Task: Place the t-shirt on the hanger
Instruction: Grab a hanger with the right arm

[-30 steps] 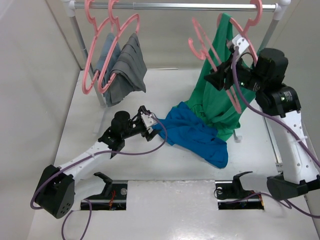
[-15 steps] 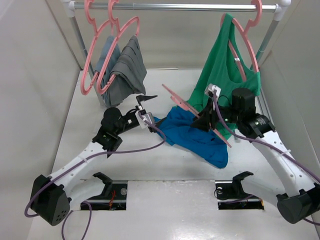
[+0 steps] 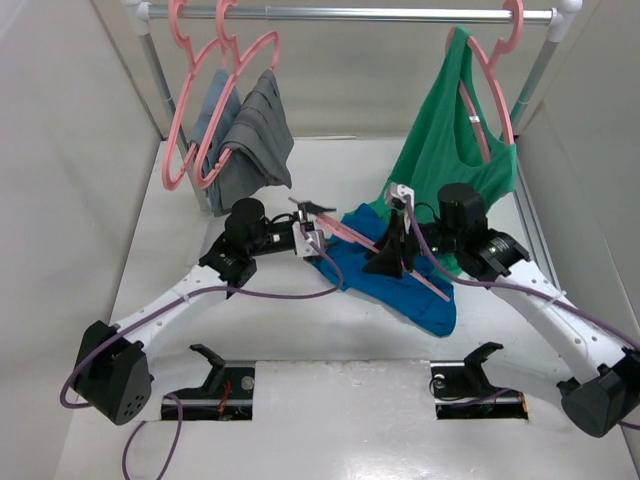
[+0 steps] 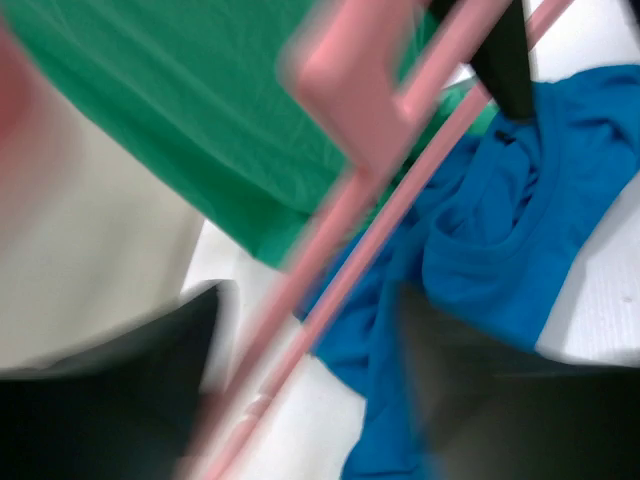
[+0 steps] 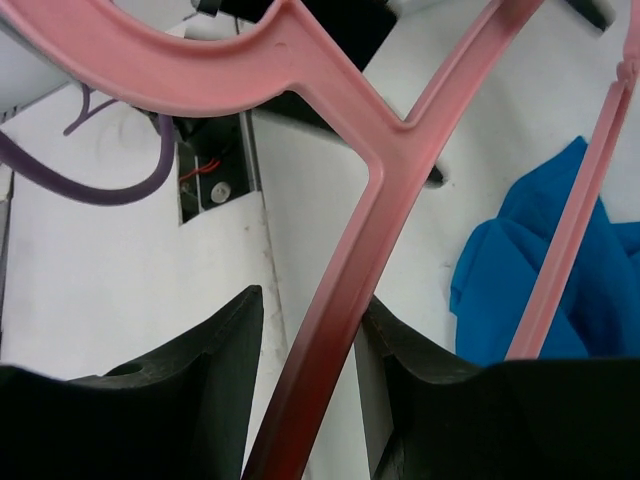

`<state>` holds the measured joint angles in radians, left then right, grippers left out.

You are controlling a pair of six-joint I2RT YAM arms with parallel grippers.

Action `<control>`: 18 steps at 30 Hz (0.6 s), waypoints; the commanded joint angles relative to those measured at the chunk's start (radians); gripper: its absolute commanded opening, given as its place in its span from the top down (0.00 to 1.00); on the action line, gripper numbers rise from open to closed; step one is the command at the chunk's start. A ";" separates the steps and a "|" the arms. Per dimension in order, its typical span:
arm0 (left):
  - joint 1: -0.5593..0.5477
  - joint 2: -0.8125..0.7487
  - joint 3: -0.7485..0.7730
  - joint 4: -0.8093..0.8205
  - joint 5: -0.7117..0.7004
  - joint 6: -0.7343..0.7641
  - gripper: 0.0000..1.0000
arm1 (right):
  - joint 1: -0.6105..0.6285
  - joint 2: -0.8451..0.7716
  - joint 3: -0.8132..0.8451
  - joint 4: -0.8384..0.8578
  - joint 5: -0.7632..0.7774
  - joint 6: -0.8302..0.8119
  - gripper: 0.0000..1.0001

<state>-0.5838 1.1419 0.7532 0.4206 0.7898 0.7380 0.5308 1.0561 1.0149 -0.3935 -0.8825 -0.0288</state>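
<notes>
Jaws of the right gripper [image 3: 388, 258] pinch the thin pink plastic hanger [image 3: 345, 230] at centre frame, slanted just above the crumpled bright blue fabric t-shirt [image 3: 420, 300]. Left gripper [image 3: 305, 240] stands wide astride the hanger's upper-left end; it should close on that end and take hold of it.

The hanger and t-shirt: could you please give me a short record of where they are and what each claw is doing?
t-shirt: crumpled on the table, not on the hanger
hanger: off the rail, tilted over the t-shirt
right claw: shut on the hanger's arm
left claw: open, hanger between its fingers
green top: hanging on the rail behind
</notes>
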 commanded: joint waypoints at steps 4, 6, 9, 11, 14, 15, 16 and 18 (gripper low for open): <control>-0.010 0.002 0.038 -0.016 0.032 0.026 0.91 | 0.038 0.039 0.082 -0.010 0.068 -0.071 1.00; -0.010 -0.008 0.038 -0.016 0.032 0.026 1.00 | 0.038 0.039 0.091 -0.044 0.141 -0.083 1.00; -0.010 -0.017 0.038 -0.066 0.043 0.066 1.00 | 0.072 0.039 0.128 -0.068 0.322 -0.106 0.85; -0.010 -0.018 0.038 -0.113 0.078 0.113 1.00 | 0.122 0.039 0.158 -0.080 0.463 -0.129 0.68; -0.010 -0.018 0.049 -0.146 0.126 0.123 1.00 | 0.193 0.048 0.217 -0.081 0.629 -0.195 0.43; -0.010 -0.018 0.049 -0.164 0.149 0.123 1.00 | 0.236 0.057 0.237 -0.081 0.687 -0.238 0.33; -0.010 -0.018 0.049 -0.164 0.149 0.123 1.00 | 0.257 0.067 0.237 -0.090 0.688 -0.255 0.27; -0.010 -0.018 0.049 -0.184 0.160 0.123 1.00 | 0.297 0.067 0.249 -0.090 0.769 -0.286 0.20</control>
<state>-0.5926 1.1599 0.7544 0.2394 0.8806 0.8665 0.7666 1.1198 1.2171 -0.5243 -0.3115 -0.2237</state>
